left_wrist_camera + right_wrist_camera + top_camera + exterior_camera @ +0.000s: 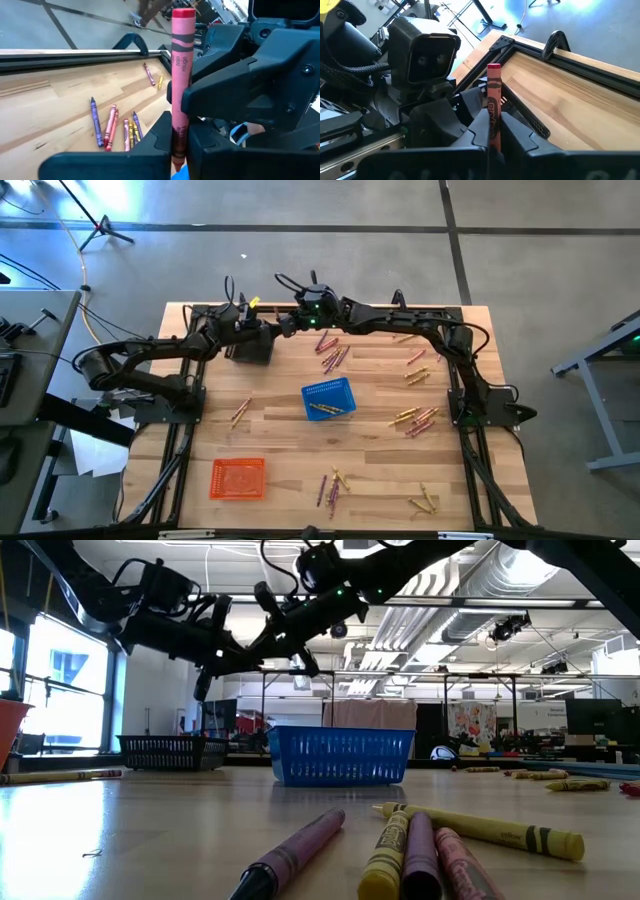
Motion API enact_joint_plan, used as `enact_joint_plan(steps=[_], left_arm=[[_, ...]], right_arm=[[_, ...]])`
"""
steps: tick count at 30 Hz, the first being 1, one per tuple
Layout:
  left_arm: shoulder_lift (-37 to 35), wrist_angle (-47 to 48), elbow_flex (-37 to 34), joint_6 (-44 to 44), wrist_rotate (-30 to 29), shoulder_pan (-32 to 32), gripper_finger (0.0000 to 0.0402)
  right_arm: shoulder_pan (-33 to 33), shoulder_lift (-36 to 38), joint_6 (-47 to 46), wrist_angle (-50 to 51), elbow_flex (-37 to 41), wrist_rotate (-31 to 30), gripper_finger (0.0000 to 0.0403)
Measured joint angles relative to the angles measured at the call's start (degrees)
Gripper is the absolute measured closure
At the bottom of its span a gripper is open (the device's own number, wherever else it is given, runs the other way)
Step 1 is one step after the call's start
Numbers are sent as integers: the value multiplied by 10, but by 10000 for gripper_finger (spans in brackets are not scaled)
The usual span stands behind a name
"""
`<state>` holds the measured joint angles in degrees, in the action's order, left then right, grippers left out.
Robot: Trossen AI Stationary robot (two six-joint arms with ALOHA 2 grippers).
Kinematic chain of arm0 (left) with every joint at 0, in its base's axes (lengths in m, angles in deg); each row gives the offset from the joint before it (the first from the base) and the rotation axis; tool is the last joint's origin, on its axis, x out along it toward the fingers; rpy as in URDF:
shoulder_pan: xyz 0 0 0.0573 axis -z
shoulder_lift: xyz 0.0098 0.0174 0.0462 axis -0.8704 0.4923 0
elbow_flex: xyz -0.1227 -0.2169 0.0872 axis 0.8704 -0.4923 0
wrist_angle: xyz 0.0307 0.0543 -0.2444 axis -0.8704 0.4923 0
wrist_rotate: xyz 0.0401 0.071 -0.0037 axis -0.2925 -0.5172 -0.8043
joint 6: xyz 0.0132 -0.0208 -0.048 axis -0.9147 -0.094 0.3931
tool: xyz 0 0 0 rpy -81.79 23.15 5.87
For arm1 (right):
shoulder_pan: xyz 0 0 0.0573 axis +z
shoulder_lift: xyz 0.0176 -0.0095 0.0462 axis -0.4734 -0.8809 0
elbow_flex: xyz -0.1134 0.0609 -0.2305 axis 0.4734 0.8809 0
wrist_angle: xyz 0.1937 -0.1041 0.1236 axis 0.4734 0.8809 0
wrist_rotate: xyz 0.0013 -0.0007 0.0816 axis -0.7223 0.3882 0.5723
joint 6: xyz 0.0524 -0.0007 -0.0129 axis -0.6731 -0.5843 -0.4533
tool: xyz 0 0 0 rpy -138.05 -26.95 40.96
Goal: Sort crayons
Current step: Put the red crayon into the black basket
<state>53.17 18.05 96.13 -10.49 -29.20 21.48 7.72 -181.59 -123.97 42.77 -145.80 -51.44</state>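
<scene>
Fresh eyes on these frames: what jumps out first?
Both arms meet high over the table's far edge, the left gripper and right gripper both shut on one red crayon, apparently mid-handover. Below sits the blue basket at centre, with loose crayons scattered around.

Bench (280, 435): pale wood planks, visible grain, smooth with a soft satin sheen. Bench edge rail (580, 55): dark, matt, metal by its look. Red crayon (181, 75): paper-wrapped, matt label, waxy bare tip. Loose crayons (440, 845): same matt paper wrappers. Blue basket (328, 399): open mesh. Black basket (172, 751): open mesh, dark. Orange basket (238, 477): mesh. Left end effector (179, 150) and right end effector (492, 142): dark, matt, smooth moulded plastic.
</scene>
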Motion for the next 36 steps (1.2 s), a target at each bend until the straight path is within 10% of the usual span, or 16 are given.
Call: enact_joint_plan(steps=[11, 22, 36], left_arm=[[-90, 182, 2, -87, 27, -89, 399], [-162, 479, 1, -226, -32, -165, 355], [-175, 498, 1, -249, -26, -156, 300]], right_arm=[[-25, 18, 3, 68, 1, 9, 281], [-30, 26, 35, 252, 1, 2, 273], [-23, 26, 102, 403, 1, -35, 273]])
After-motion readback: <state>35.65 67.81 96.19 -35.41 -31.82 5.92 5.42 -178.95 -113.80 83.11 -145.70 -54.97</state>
